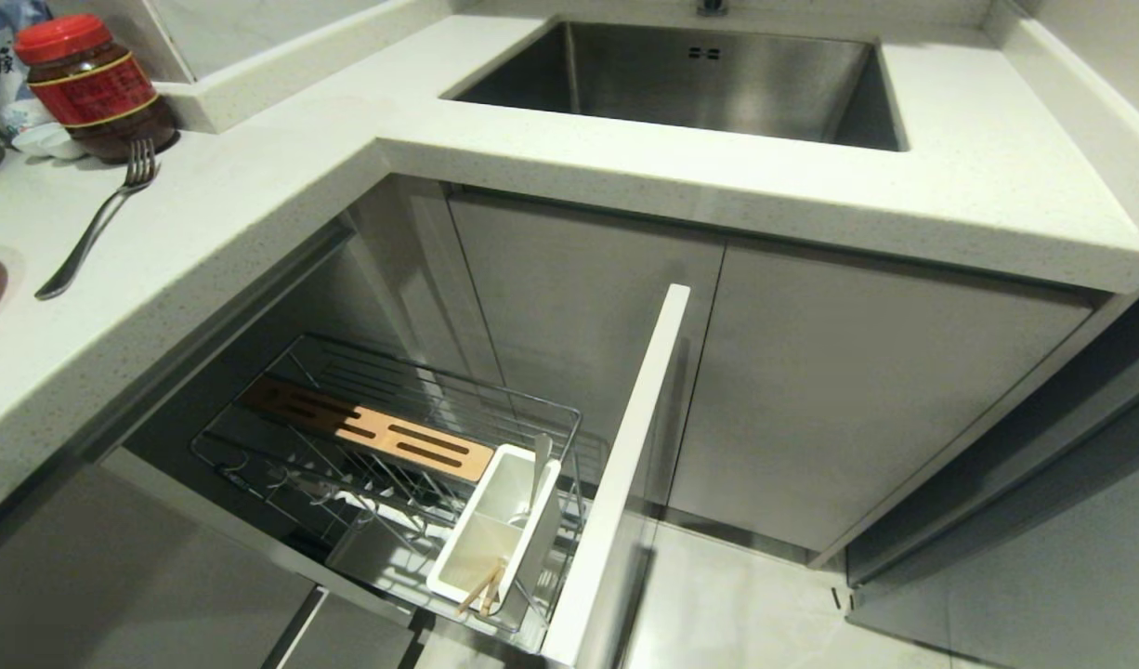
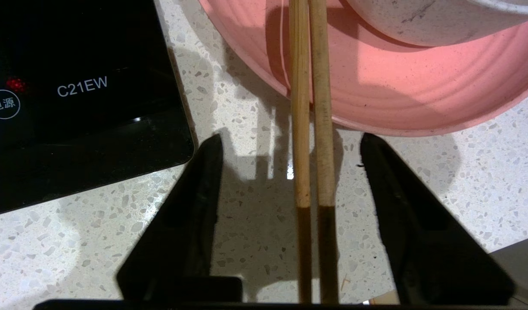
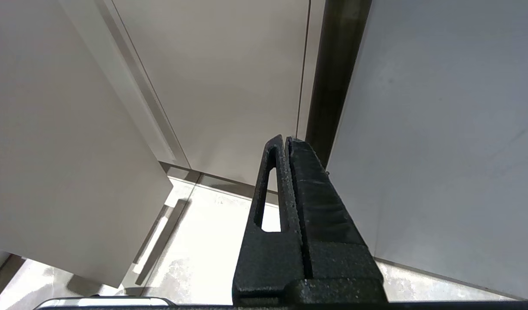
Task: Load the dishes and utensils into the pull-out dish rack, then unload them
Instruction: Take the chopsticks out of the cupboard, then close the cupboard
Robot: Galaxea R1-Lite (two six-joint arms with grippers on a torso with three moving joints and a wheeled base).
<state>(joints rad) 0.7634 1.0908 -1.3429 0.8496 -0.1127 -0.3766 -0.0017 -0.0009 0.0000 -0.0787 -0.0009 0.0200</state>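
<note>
Two light wooden chopsticks [image 2: 312, 142] lying loose between my left gripper [image 2: 292, 144] fingers, spread apart, tips on pale-pink round plate [image 2: 376, 90] upper frame, my right gripper [image 3: 286, 142] closed.

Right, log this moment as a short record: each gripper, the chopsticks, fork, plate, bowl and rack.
left gripper: open over the speckled counter, jaws either side of one pair of chopsticks, not touching them
chopsticks: side by side, far ends lying across the plate's rim
plate: pink, on the counter beside the black cooktop
bowl: off-white, sitting on the plate
fork: on the counter, by the red-lidded jar
dish rack: pulled out; wooden sticks in the white cup
right gripper: shut, idle near the cabinet fronts
</note>
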